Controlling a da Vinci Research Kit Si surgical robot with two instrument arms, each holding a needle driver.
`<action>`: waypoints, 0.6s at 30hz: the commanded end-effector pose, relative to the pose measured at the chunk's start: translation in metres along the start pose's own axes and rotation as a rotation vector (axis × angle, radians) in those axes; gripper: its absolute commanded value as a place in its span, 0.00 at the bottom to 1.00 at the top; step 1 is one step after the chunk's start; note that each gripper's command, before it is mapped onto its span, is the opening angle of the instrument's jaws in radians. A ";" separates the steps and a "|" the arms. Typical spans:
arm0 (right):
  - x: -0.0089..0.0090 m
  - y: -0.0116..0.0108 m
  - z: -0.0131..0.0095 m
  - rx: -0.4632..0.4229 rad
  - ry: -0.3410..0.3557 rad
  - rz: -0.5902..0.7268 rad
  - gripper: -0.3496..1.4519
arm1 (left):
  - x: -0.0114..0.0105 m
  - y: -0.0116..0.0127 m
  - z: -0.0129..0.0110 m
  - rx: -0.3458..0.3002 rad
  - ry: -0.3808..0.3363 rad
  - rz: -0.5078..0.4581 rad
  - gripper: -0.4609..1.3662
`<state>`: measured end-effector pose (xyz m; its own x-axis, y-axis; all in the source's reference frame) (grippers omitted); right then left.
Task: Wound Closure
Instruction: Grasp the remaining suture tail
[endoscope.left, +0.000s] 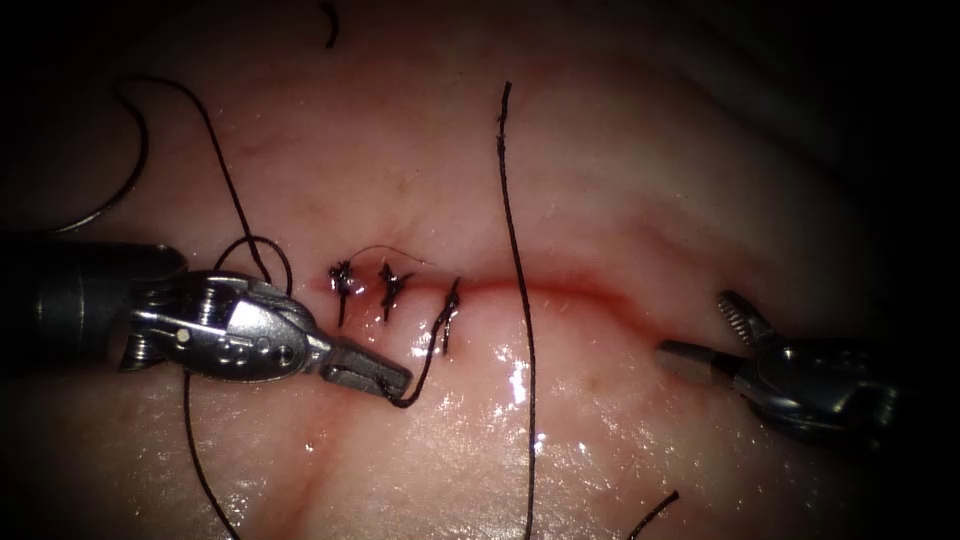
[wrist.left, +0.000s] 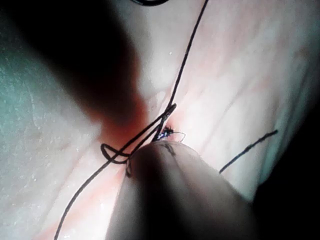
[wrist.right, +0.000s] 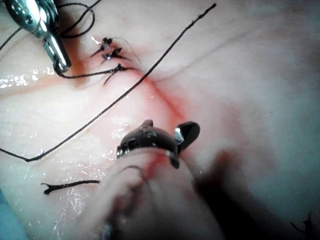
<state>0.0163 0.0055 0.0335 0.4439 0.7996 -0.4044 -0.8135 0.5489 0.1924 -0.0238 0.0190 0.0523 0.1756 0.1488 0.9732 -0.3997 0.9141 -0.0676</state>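
Left tool (endoscope.left: 392, 385), lower left of centre in the endoscope view, jaws closed on the thread (endoscope.left: 432, 350) running from the third stitch (endoscope.left: 451, 303); right tool (endoscope.left: 712, 335), right of frame, jaws open, holding nothing; needle (endoscope.left: 125, 175) lies free on the tissue (endoscope.left: 620, 180) at upper left, outside the cut (endoscope.left: 560, 290); a loose thread end (endoscope.left: 515, 260) crosses the cut at centre.

Wet, glossy tissue (endoscope.left: 600, 420); shiny metal left tool (endoscope.left: 375, 375) and right tool (endoscope.left: 715, 340); matt dark thread (endoscope.left: 520, 300)
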 end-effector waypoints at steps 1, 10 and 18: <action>0.0000 0.0000 0.0000 0.000 0.000 0.000 0.58 | 0.0001 -0.0001 0.0000 -0.022 -0.010 -0.025 0.33; 0.0000 0.0000 0.0000 0.000 0.000 0.000 0.58 | 0.0008 -0.0016 0.0007 -0.032 -0.009 -0.075 0.75; 0.0000 0.0000 0.0000 0.000 0.000 0.000 0.58 | 0.0009 -0.0018 0.0010 -0.022 -0.030 -0.083 0.74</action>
<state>0.0163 0.0055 0.0335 0.4437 0.7997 -0.4044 -0.8136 0.5487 0.1923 -0.0238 0.0171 0.0535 0.1816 0.0611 0.9815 -0.3647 0.9311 0.0095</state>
